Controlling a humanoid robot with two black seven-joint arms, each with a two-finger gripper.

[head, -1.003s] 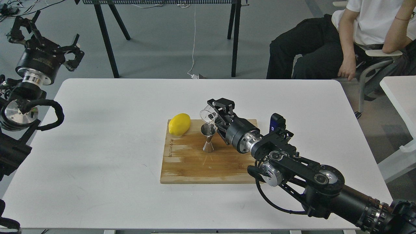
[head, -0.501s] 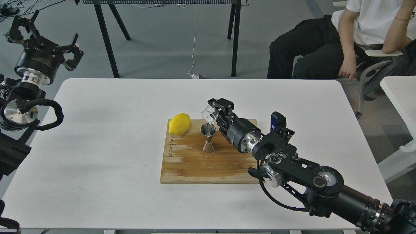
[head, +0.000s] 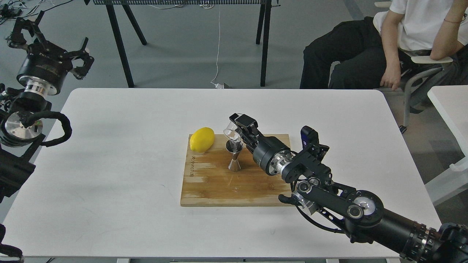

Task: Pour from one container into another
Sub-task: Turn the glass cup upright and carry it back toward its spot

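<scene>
Head view shows the glass cup point(head: 231, 132) only partly: clear walls blur against the right gripper point(head: 237, 128), whose fingers pinch it, and any liquid is hard to make out. Tipped steeply, its mouth hangs just over the jigger point(head: 234, 156), a shiny hourglass standing upright on the cutting board point(head: 219, 186) near the lemon point(head: 202, 139). Off the table, the left gripper point(head: 49, 34) is raised, fingers spread.
</scene>
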